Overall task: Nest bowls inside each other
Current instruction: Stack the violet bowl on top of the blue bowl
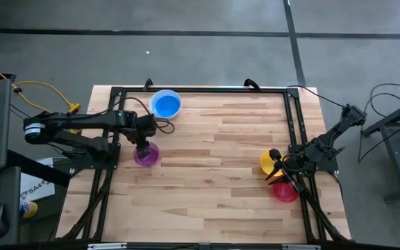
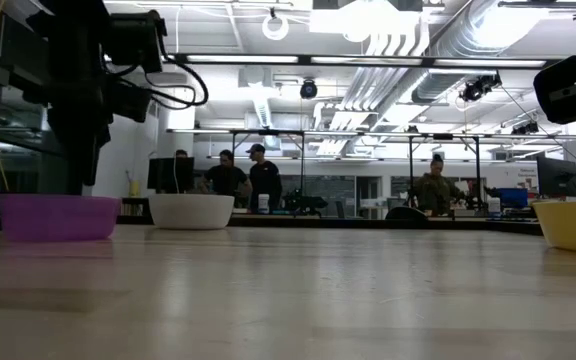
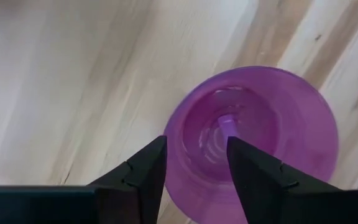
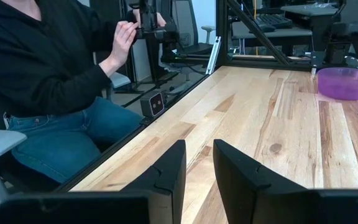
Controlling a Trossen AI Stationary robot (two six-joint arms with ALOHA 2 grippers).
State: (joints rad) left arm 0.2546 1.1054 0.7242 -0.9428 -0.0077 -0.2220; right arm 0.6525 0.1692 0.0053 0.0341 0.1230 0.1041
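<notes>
Item: five-bowl nesting set, partly gathered, on a wooden tabletop [image 1: 214,160]. Purple bowl [image 1: 146,154] is placed at the left side, directly under the left gripper [image 3: 196,168]; its jaws are seen parted, one finger outside the near rim and one over the inside, and nothing is gripped. Blue bowl [image 1: 165,103], sitting inside what appears to be the white bowl [image 2: 190,210], is placed at the far left, just beyond the purple one. Yellow bowl [image 1: 269,162] and red-pink bowl [image 1: 285,191] are placed at the right edge, close to each other, beside the right gripper [image 4: 197,171], whose jaws are held a little apart with nothing between them. Risks noted: with the rim straddled, the light purple bowl could be tipped or dragged if the left arm is moved sideways before being lifted clear; a bowl lowered off-centre into the blue one could be left perched on the rim; the two bowls at the right edge could be nudged off the tabletop by a careless approach. A seated person [image 4: 42,81] is present just beyond the near edge, a hand raised, so reach outward should be watched. Markings: no brand, label or readable writing is found on any bowl; print on a box on the floor at left cannot be made out.
</notes>
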